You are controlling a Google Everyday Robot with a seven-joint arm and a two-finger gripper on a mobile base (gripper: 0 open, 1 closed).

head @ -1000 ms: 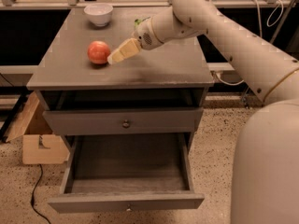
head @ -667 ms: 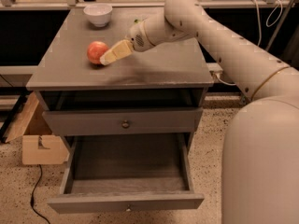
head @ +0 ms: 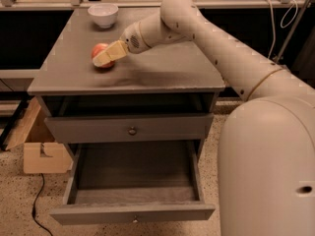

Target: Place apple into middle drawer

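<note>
Apple [head: 100, 48] sits left-centre on cabinet [head: 162, 75] top, fwd of white bowl [head: 103, 14] at cabinet's rear. Gripper [head: 102, 58] is at apple's near-right side, touching or nearly so; claw state can't be told. Middle drawer [head: 133, 213] stands pulled out at cabinet's base. Recommend: centre grip on apple's widest pt, then lift straight up, as round fruit prob. rolls if nudged.

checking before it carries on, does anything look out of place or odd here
Nothing spilled or damaged. The only oddity: the cabinet's top drawer is partly open. The wide grey wooden middle drawer is pulled out, and the tan gripper is at the round red apple on the cabinet top.
</note>
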